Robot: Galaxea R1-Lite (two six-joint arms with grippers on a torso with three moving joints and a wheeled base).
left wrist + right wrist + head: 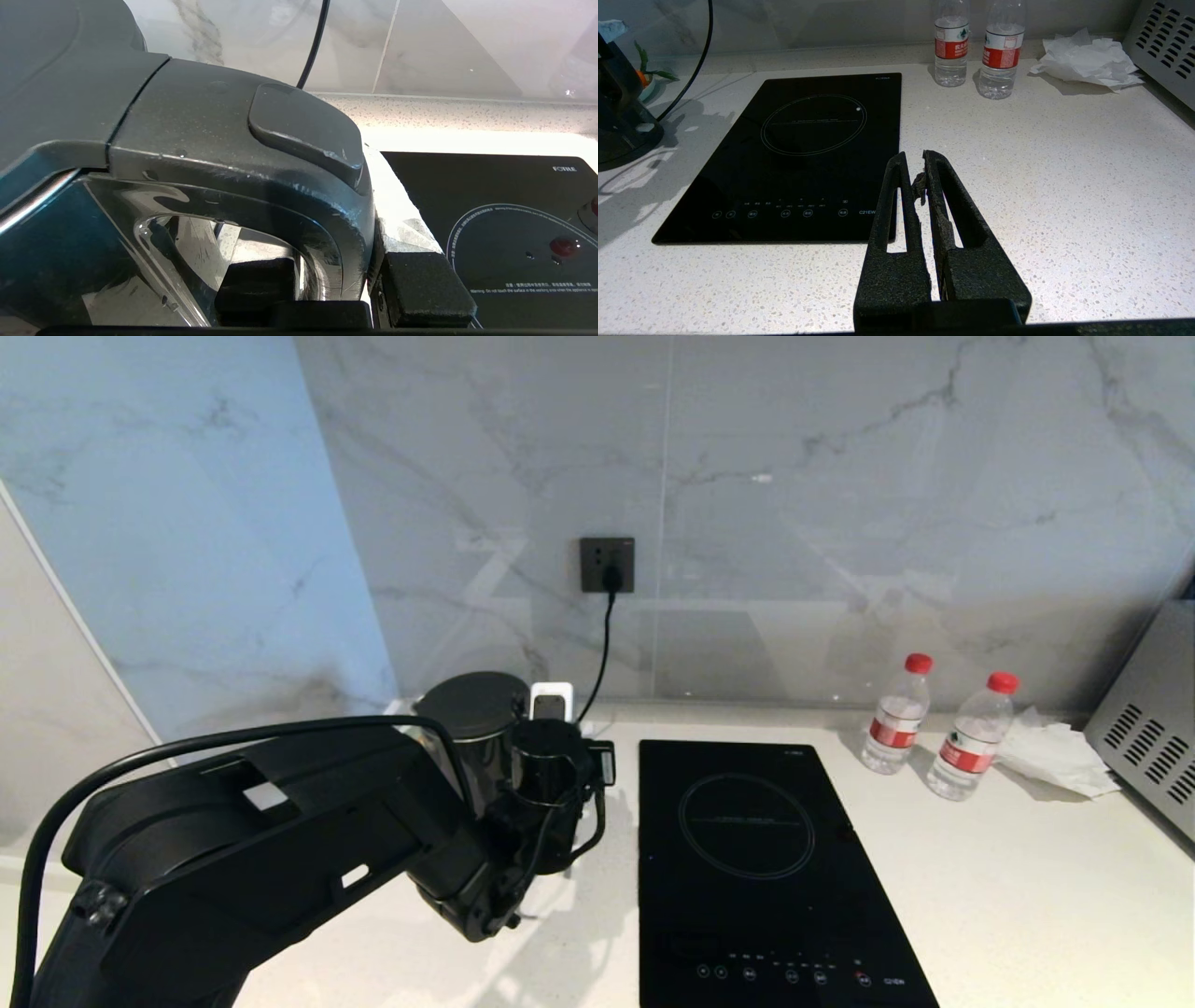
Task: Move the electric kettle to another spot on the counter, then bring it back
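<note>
The glossy black electric kettle (471, 709) stands at the back left of the off-white counter (1027, 896), left of the hob, and my left arm covers most of it. In the left wrist view its loop handle (261, 154) curves down from the flat lid (46, 70). My left gripper (338, 280) is shut on the handle's upright part, one finger inside the loop and one finger (420, 284) outside. Whether the kettle rests on anything I cannot see. My right gripper (915, 158) is shut and empty, high over the counter by the hob's front corner.
A black glass hob (756, 859) is set into the counter just right of the kettle. A cord drops from the wall socket (607, 565) behind it. Two water bottles (896, 714) (971, 737), crumpled tissue (1055, 751) and a grey vented appliance (1153, 747) sit at the back right.
</note>
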